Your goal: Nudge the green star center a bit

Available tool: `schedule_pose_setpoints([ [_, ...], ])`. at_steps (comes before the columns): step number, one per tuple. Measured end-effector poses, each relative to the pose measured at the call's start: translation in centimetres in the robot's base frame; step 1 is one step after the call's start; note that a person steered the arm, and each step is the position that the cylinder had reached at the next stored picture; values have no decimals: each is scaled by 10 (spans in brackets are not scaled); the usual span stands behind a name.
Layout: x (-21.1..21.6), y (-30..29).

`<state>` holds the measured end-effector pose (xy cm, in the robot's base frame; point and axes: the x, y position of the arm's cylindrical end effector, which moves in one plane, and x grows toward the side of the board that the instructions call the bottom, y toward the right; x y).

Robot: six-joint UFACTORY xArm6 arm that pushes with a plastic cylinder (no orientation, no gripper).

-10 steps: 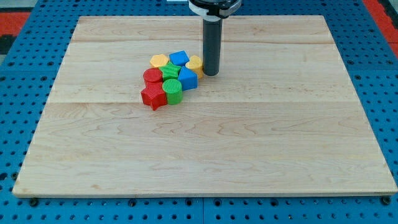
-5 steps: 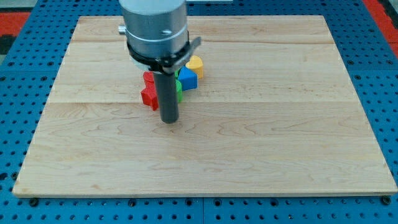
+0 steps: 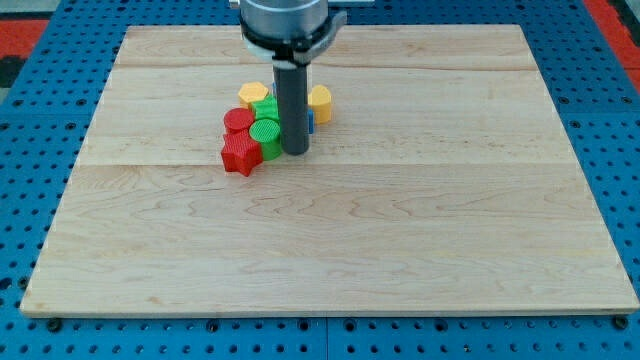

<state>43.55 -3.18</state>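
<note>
My tip (image 3: 296, 151) down on pale wooden surface (image 3: 400, 230), touching 3 o'clock side of green ribbed cylinder block (image 3: 265, 133). Green star block (image 3: 266, 108) at 11 o'clock from tip, mid-cluster, partly hidden by rod. No claw: bare rod, holds nothing. Board centre lies 4 o'clock of star; judge tip needs far side.

Matt pale wood board (image 3: 420, 230), ridged plastic-looking green cylinder (image 3: 265, 132)

My tip (image 3: 295, 151) stands just right of the green cylinder (image 3: 266, 134), hemmed on its left by the packed cluster. The bench (image 3: 400, 230) lies open toward the view's right and bottom. The red star (image 3: 239, 155), red cylinder (image 3: 238, 122) and yellow blocks (image 3: 252, 95) wall the cluster's left and top.
</note>
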Motion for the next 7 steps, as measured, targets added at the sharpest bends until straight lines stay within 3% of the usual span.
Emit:
schedule_pose_setpoints([
  [1, 46, -12],
  [2, 37, -46],
  [3, 2, -59],
  [5, -14, -58],
  [7, -67, -72],
])
